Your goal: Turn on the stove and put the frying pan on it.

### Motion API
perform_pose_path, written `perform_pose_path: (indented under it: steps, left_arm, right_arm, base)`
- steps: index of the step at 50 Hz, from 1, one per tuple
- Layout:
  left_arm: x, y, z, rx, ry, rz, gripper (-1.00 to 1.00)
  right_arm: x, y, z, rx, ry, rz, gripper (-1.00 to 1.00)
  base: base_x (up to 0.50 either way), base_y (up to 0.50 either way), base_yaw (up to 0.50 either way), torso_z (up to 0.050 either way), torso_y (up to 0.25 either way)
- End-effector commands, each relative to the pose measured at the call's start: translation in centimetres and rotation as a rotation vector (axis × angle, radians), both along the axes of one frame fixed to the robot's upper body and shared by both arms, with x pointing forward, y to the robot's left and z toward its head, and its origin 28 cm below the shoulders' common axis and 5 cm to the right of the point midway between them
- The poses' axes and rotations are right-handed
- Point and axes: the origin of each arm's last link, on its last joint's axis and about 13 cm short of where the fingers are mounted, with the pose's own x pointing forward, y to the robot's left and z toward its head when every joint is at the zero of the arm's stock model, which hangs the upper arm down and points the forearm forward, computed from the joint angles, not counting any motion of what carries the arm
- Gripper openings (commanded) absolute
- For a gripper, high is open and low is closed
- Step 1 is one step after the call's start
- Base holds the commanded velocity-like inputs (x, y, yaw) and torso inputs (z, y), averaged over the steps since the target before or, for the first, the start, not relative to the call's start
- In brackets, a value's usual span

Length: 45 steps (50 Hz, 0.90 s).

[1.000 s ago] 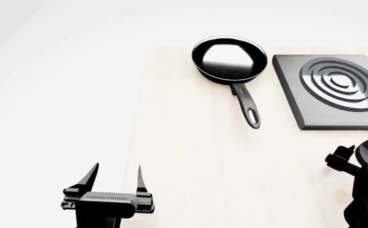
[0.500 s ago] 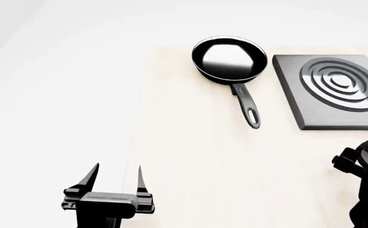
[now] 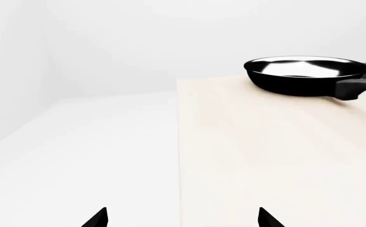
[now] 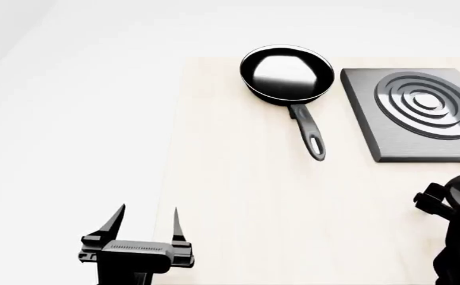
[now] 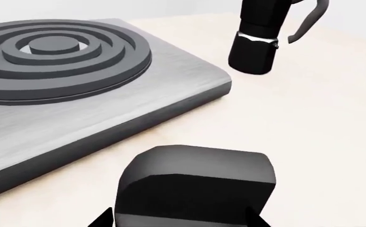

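Your right arm has barely shifted near the knob, its gripper's opening hidden, while the frying pan still sits on the table beside the stove and your left gripper waits open and empty, so both steps remain.
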Motion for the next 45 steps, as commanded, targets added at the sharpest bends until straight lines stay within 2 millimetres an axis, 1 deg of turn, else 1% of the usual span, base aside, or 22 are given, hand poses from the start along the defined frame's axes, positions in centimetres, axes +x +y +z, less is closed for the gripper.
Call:
perform_pose_path:
  steps: [1,11,19,31,45]
  left_arm:
    - [0.0,0.0,0.0,0.001,0.002,-0.002,1.00]
    - [0.0,-0.1,0.0,0.001,0.002,-0.002,1.00]
    - [0.0,-0.1,0.0,0.001,0.002,-0.002,1.00]
    - [0.0,-0.2,-0.1,0.002,0.004,-0.006,1.00]
    - [0.0,-0.1,0.0,0.002,0.004,-0.006,1.00]
  right_arm:
    - [0.4,-0.3,0.7,0.001,-0.011,0.012,1.00]
    - [0.4,-0.3,1.4,-0.013,-0.021,0.018,1.00]
    - [-0.4,-1.0,2.0,-0.033,-0.052,0.038,1.00]
    - [-0.8,-1.2,2.7,-0.094,-0.050,0.140,1.00]
    - [-1.0,-1.4,2.4,-0.102,-0.044,0.156,1.00]
  base:
    - [0.00,0.00,0.00,0.000,0.000]
    - [0.00,0.00,0.00,0.000,0.000]
    - [0.00,0.00,0.00,0.000,0.000]
    - [0.00,0.00,0.00,0.000,0.000]
    - [0.00,0.00,0.00,0.000,0.000]
